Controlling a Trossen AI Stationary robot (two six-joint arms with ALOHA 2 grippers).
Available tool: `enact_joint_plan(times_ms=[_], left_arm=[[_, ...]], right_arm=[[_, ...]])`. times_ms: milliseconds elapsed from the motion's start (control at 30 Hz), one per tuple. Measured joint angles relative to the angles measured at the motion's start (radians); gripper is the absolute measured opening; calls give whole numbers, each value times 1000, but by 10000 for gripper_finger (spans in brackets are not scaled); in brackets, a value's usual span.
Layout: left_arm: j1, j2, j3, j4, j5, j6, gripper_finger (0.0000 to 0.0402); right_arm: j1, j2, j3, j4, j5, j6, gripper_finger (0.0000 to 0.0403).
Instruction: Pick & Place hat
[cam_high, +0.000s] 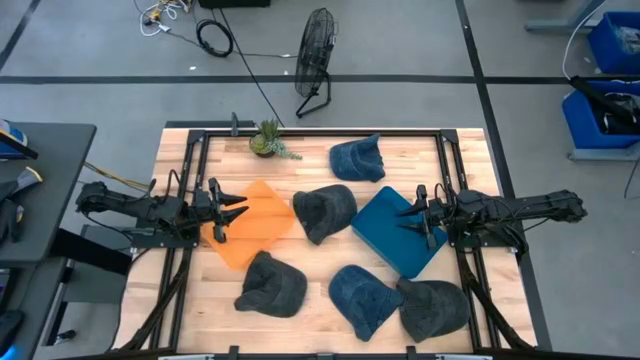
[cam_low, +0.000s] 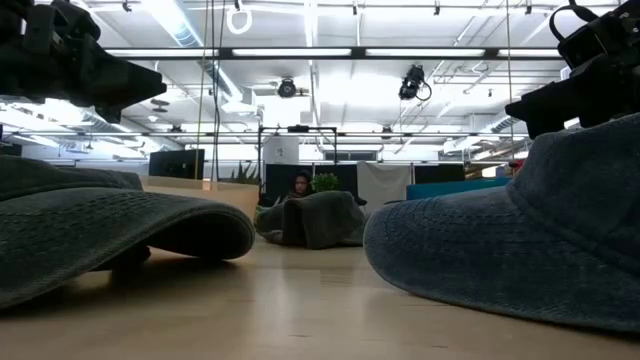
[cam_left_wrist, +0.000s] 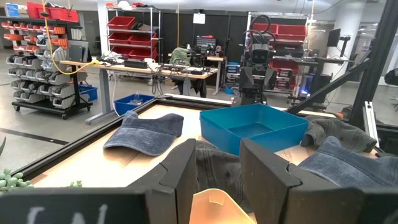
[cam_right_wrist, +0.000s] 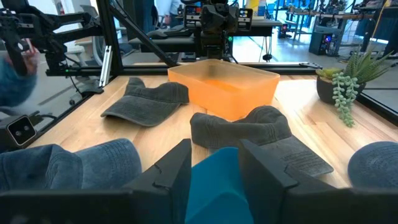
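Note:
Several caps lie flat on the wooden table: a blue one (cam_high: 357, 158) toward the far edge, a dark grey one (cam_high: 325, 210) in the middle, and a dark grey one (cam_high: 272, 285), a blue one (cam_high: 363, 298) and a dark grey one (cam_high: 435, 308) along the near edge. My left gripper (cam_high: 225, 212) hovers open over the left edge of the orange bin (cam_high: 255, 225). My right gripper (cam_high: 418, 215) hovers open over the blue bin (cam_high: 400, 230). In the left wrist view my gripper (cam_left_wrist: 217, 180) points toward the middle grey cap (cam_left_wrist: 217, 163); in the right wrist view my gripper (cam_right_wrist: 214, 171) faces the same cap (cam_right_wrist: 249, 129). Neither touches a cap.
A potted plant (cam_high: 268, 140) stands at the table's far edge. A dark frame rail (cam_high: 320, 130) runs round the table. In the low view a grey cap (cam_low: 100, 235) and a blue cap (cam_low: 520, 240) fill the foreground. A fan (cam_high: 315, 60) stands on the floor beyond.

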Motion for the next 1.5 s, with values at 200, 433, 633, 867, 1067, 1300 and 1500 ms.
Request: enact_joint_plan(times_ms=[200, 433, 633, 867, 1067, 1300, 1500], left_arm=[[0, 0, 0, 0, 0, 0, 129], [0, 0, 0, 1, -11, -1, 129], [0, 0, 0, 1, -11, -58, 129], [0, 0, 0, 4, -53, -29, 129], [0, 0, 5, 38, -180, -52, 128], [0, 0, 110, -10, -215, 51, 129], [0, 8, 249, -177, -217, 62, 129]], right_arm=[[0, 0, 0, 0, 0, 0, 137], [0, 0, 0, 0, 0, 0, 137], [0, 0, 0, 0, 0, 0, 137], [0, 0, 0, 0, 0, 0, 137], [0, 0, 0, 0, 0, 0, 137], [0, 0, 0, 0, 0, 0, 137], [0, 0, 0, 0, 0, 0, 137]])
